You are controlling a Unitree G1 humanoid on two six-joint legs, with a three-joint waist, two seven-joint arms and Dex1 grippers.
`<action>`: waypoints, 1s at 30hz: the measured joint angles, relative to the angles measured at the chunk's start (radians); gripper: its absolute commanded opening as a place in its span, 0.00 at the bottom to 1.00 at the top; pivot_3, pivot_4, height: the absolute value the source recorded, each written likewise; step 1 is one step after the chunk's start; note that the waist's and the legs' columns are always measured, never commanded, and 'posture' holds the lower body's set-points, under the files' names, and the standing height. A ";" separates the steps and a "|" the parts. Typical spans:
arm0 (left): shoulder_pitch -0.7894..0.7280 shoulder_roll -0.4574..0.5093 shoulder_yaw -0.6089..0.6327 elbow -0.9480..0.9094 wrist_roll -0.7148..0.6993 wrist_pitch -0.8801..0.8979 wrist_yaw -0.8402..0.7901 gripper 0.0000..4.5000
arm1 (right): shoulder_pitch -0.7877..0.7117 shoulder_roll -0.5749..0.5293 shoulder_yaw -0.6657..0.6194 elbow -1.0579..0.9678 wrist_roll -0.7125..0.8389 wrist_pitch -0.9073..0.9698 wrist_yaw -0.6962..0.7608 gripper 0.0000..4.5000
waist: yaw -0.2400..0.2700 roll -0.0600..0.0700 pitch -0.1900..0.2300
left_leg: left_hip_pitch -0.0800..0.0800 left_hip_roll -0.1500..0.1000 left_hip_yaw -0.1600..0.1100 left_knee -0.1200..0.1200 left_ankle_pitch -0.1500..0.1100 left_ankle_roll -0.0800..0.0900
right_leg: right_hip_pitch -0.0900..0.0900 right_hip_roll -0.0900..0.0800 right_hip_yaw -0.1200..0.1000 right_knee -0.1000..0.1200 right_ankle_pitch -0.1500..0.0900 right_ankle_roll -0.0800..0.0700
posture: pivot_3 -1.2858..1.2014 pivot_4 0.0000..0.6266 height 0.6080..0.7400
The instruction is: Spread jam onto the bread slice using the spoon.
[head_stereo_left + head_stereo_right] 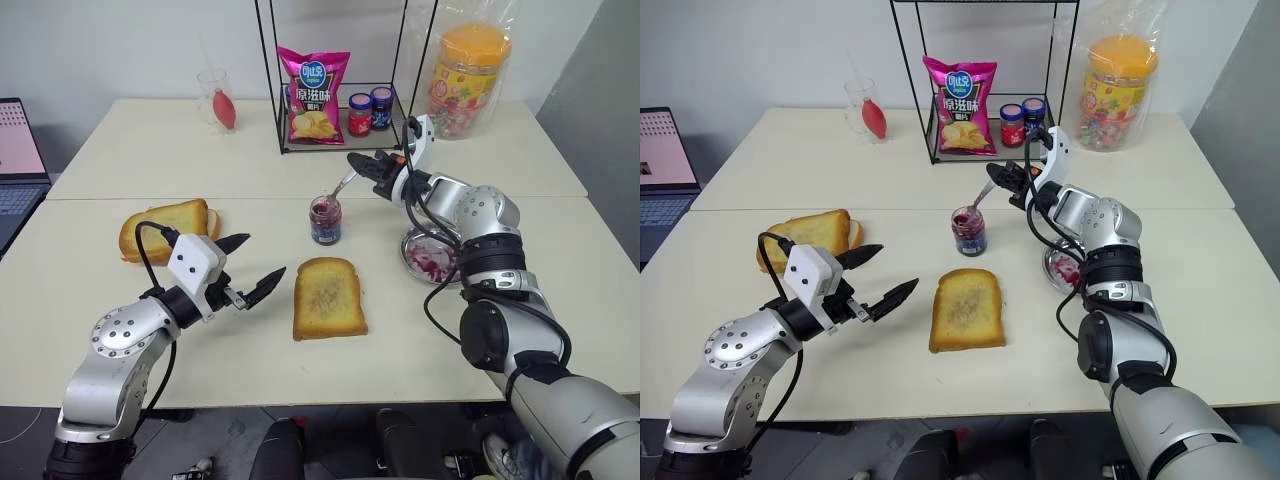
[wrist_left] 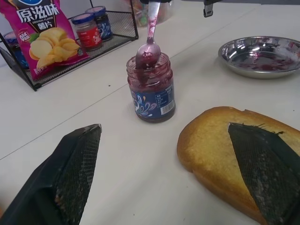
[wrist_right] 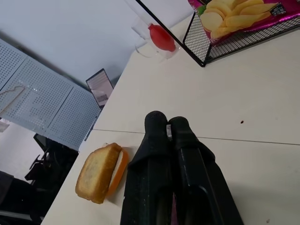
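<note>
The small glass jar of dark jam [image 1: 325, 219] stands open at mid-table. The silvery spoon [image 1: 343, 185] slants down into it, its jam-coated bowl [image 2: 148, 50] at the jar's mouth. My right gripper [image 1: 354, 160] is shut on the top of the spoon's handle, above and to the right of the jar. The bread slice [image 1: 328, 297] lies flat in front of the jar, its golden face bare. My left gripper [image 1: 265, 254] hovers open just left of the slice, nothing between its fingers; in the left wrist view one finger overlaps the slice [image 2: 211, 145].
A round steel dish [image 1: 408, 250] smeared with jam sits right of the jar, under my right forearm. Piled toast slices [image 1: 168, 228] lie at the left. At the back stand a wire rack with a chip bag [image 1: 313, 95] and two lidded jars [image 1: 360, 114], a glass [image 1: 218, 100] and a candy tub [image 1: 465, 75].
</note>
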 measured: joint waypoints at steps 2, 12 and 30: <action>-0.001 0.000 0.000 0.000 0.000 0.001 0.000 1.00 | -0.006 -0.001 -0.013 0.006 0.008 0.003 -0.006 0.01 | 0.000 0.000 0.000 | 0.000 0.000 0.000 0.000 0.000 0.000 | 0.000 0.000 0.000 0.000 0.000 0.000 | 0.52 0.24 1.00; -0.005 0.000 0.000 0.000 -0.001 0.004 0.006 1.00 | -0.010 -0.003 -0.056 0.039 0.047 0.039 -0.057 0.01 | 0.000 0.000 0.000 | 0.000 0.000 0.000 0.000 0.000 0.000 | 0.000 0.000 0.000 0.000 0.000 0.000 | 0.52 0.24 1.00; -0.018 0.000 0.000 0.000 -0.001 0.005 0.007 1.00 | -0.010 -0.002 -0.142 0.063 0.112 0.045 -0.144 0.01 | 0.000 0.000 0.000 | 0.000 0.000 0.000 0.000 0.000 0.000 | 0.000 0.000 0.000 0.000 0.000 0.000 | 0.52 0.24 1.00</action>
